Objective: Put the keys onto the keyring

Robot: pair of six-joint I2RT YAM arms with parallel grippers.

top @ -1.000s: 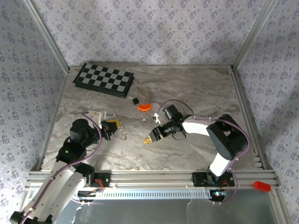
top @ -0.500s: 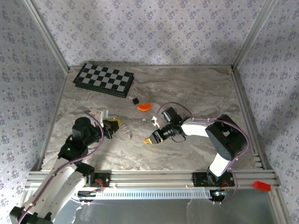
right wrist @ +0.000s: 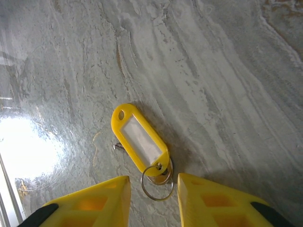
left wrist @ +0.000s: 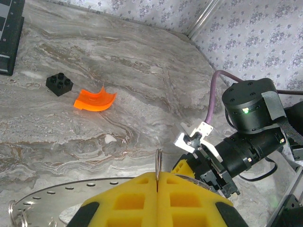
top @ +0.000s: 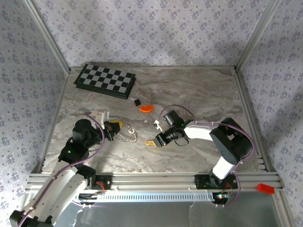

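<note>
left gripper (left wrist: 156, 176) clamped tight on keyring (left wrist: 52, 193) edge | right gripper (right wrist: 153, 180) not gripping, fingers straddling split ring (right wrist: 158, 177) of yellow key tag (right wrist: 139, 138)

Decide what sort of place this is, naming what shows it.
Likely a robot test cell: two arms bolted to an aluminium frame, a marble-look table boxed in by wallpapered panels, and props like a checkered board.

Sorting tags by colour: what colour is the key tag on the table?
The key tag is yellow with a white label window; clearest in right wrist view.
</note>
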